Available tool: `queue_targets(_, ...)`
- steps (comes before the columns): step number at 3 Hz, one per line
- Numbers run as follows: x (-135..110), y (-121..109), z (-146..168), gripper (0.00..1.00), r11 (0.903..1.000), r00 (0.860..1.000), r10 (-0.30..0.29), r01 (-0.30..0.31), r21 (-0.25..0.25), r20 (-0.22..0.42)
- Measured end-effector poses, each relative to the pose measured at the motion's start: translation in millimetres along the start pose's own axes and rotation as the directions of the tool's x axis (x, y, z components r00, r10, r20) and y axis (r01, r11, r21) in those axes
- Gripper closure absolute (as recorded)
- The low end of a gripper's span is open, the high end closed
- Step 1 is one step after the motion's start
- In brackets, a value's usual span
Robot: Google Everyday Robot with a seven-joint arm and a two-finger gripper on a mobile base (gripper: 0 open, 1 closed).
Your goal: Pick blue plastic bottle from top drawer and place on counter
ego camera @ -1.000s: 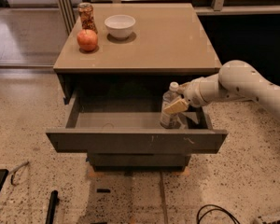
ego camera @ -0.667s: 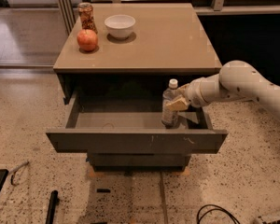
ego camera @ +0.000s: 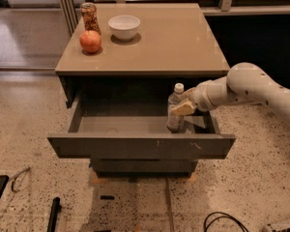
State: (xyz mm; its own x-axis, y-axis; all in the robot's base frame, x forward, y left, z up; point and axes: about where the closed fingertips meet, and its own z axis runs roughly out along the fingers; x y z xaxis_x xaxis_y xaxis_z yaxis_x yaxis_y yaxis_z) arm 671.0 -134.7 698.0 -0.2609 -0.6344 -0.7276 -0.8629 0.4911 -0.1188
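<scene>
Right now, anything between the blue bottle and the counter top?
The gripper is at the blue plastic bottle in the top drawer. Only the counter's front edge, just above the cap, looks in the way. The apple, can and bowl sit back left.

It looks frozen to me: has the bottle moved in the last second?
No. The bottle stands where it did, right end of the drawer, cap below the counter edge, gripper at its side.

hand (ego camera: 183,108) gripping blue plastic bottle (ego camera: 175,96), top drawer (ego camera: 135,147)
</scene>
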Motion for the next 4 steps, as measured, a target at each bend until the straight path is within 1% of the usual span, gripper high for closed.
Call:
queue_targets(1, -14.2, 1.7, -6.3, 1.0, 0.9995, 1.0, 0.003, -0.003, -0.032, 0.008)
queue_targets(2, -57.0, -3.0, -28.0, 1.0, 0.9969, 1.0, 0.003, -0.001, -0.078, 0.026)
queue_targets(3, -116.8, -15.6, -65.1, 1.0, 0.9955, 1.0, -0.013, 0.015, -0.094, 0.024)
queue_targets(4, -183.6, -33.8, -112.6, 1.0, 0.998, 0.999, -0.029, 0.031, -0.054, 0.037)
